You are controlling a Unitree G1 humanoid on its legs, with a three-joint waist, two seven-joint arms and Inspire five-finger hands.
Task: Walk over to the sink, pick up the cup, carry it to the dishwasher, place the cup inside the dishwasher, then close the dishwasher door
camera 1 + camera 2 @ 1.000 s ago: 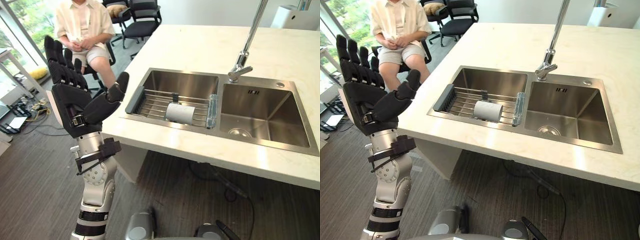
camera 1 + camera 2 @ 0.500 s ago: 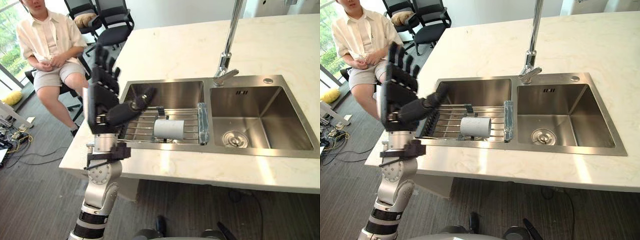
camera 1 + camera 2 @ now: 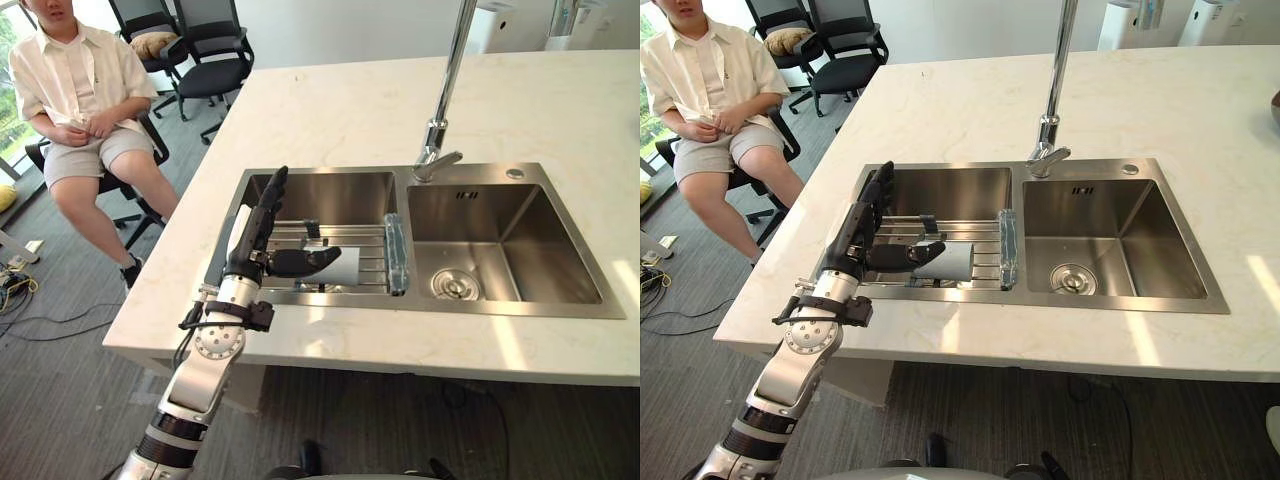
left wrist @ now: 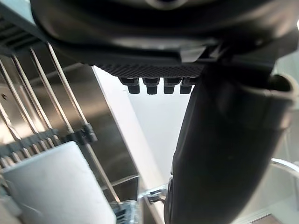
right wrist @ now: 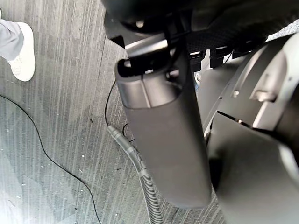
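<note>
A white cup (image 3: 345, 266) lies on its side on a wire rack (image 3: 375, 240) in the left basin of the steel sink (image 3: 330, 172). My left hand (image 3: 258, 232) stands over the rack's left end, open, with straight fingers pointing to the far rim. Its thumb (image 3: 300, 262) reaches out above the cup. In the left wrist view the cup (image 4: 51, 186) shows just past the thumb (image 4: 224, 149). My right hand (image 5: 163, 116) hangs low over the floor, its fingers relaxed.
A tall faucet (image 3: 437, 160) rises between the two basins. The right basin (image 3: 500, 250) holds only its drain. The pale countertop (image 3: 350, 100) spreads behind the sink. A seated person (image 3: 80, 90) and office chairs (image 3: 205, 60) are to the left. A person's shoe (image 5: 23, 51) rests on the floor.
The view has shifted a little. My left hand has come down from its raised position to above the left basin, and its thumb is now above the cup.
</note>
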